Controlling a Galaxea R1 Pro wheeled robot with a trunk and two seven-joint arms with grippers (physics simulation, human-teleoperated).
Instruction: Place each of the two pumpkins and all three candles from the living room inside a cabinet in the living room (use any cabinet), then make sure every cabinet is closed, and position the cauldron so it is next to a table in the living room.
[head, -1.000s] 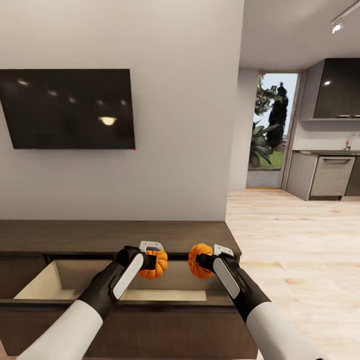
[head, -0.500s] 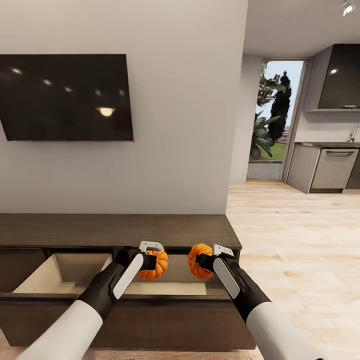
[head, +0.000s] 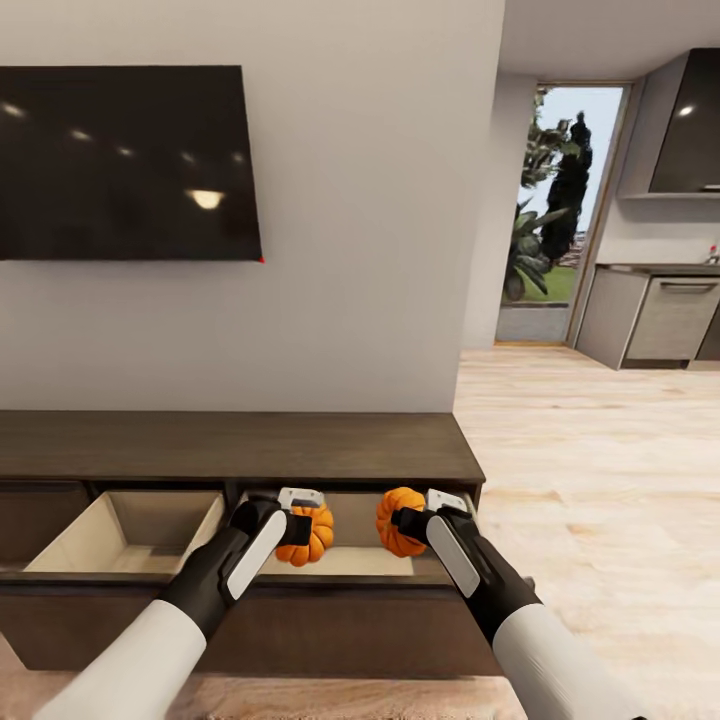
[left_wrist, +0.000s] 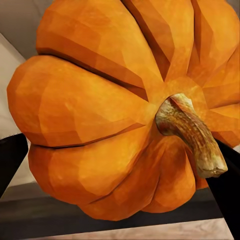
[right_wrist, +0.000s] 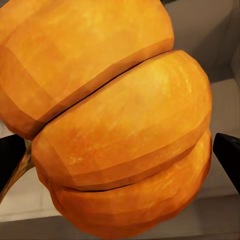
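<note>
Pumpkins number two; left end effector (head: 298, 524) clamps one (head: 312, 535), right end effector (head: 405, 526) the other (head: 395, 515).

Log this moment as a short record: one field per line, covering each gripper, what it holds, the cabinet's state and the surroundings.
left gripper: shut on left pumpkin, held over the open right drawer
right gripper: shut on right pumpkin, also over that drawer
left pumpkin stem: faces the left wrist camera
cabinet: two drawers pulled open, pale interiors showing
left drawer: open, nothing seen inside
wall above: dark TV screen
to the right: wood floor leading to a kitchen area
</note>
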